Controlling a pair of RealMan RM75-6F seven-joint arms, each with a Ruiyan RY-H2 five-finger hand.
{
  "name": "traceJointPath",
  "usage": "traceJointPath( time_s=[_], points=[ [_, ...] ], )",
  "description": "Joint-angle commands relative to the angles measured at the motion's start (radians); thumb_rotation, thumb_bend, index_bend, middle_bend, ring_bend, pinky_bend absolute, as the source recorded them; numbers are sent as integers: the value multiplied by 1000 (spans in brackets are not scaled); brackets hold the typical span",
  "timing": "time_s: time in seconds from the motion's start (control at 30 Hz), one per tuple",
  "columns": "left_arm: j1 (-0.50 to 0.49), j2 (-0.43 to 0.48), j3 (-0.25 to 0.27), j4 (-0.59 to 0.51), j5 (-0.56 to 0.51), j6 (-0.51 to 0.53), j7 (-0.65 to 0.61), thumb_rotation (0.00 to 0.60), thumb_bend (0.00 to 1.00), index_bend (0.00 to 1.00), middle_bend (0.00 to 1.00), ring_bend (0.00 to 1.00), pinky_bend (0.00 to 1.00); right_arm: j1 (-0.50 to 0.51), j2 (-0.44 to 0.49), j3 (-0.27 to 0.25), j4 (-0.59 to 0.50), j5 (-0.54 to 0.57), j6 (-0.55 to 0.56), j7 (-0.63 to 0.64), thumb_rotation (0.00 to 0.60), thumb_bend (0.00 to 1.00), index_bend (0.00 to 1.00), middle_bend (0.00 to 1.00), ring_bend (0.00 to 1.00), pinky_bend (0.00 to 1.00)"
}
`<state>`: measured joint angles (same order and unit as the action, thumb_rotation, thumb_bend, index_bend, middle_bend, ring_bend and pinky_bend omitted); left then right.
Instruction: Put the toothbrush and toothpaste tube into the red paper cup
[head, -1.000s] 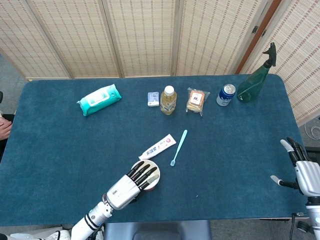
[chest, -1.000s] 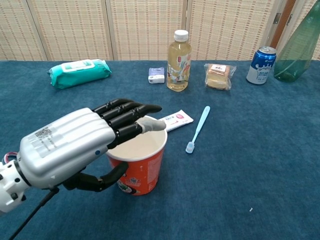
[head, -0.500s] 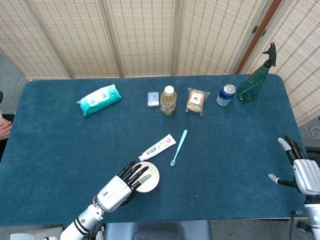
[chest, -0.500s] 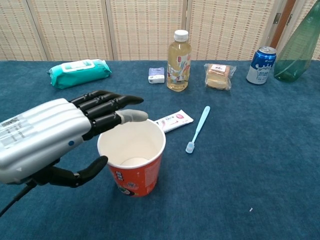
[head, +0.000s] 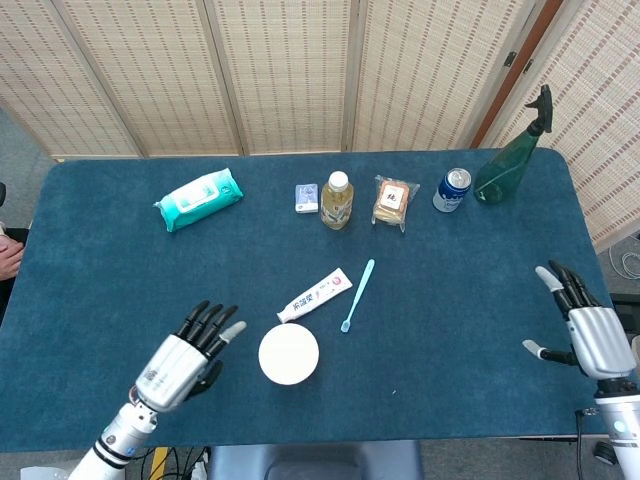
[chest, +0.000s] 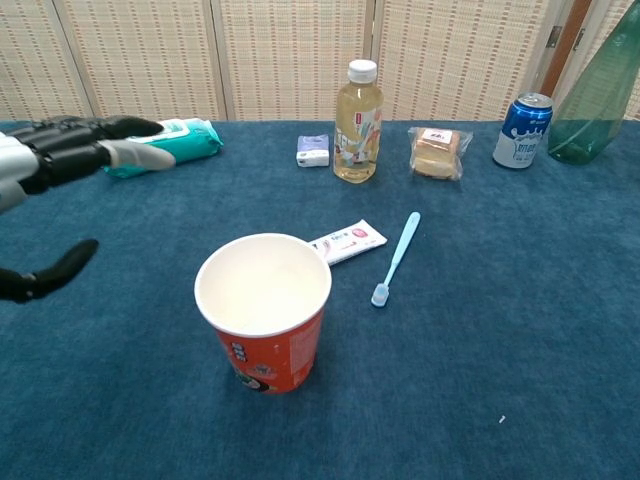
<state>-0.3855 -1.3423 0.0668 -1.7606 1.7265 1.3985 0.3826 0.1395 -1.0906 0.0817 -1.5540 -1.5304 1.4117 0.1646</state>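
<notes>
The red paper cup (head: 289, 354) (chest: 266, 315) stands upright and empty near the table's front edge. Just beyond it lies the white toothpaste tube (head: 316, 294) (chest: 346, 241), and to its right the light blue toothbrush (head: 358, 294) (chest: 396, 258), bristle end toward me. My left hand (head: 185, 358) (chest: 55, 165) hovers open to the left of the cup, apart from it, holding nothing. At the table's right edge, far from everything, my right hand (head: 585, 325) is open with its fingers spread.
Along the back stand a teal wipes pack (head: 199, 199), a small white box (head: 306, 197), a yellow drink bottle (head: 336, 200), a wrapped snack (head: 394, 202), a blue can (head: 451, 189) and a green spray bottle (head: 513, 162).
My left hand has let go of the cup and drawn back to the left, leaving it standing. The right hand has risen slightly at the table's edge.
</notes>
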Motion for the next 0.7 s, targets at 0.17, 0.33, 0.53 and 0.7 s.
traceJointPath(
  time_s=[0.17, 0.33, 0.53, 0.7],
  points=[
    [28, 78, -69, 31, -93, 37, -72, 600, 579, 236, 0, 0, 0, 79, 16, 27, -61, -23, -71, -67, 600, 0, 54, 0, 0, 327],
    [41, 98, -91, 69, -159, 24, -156, 600, 587, 287, 0, 0, 0, 159, 21, 46, -83, -30, -160, -107, 600, 27, 150, 0, 0, 327],
    [53, 97, -115, 130, -198, 28, -146, 600, 592, 287, 0, 0, 0, 268, 2, 76, -68, -13, -284, -150, 600, 101, 245, 0, 0, 327],
    [59, 104, -138, 145, -262, 1, -180, 600, 594, 287, 0, 0, 0, 356, -37, 97, -28, 11, -377, -199, 600, 123, 308, 0, 0, 325]
  ],
)
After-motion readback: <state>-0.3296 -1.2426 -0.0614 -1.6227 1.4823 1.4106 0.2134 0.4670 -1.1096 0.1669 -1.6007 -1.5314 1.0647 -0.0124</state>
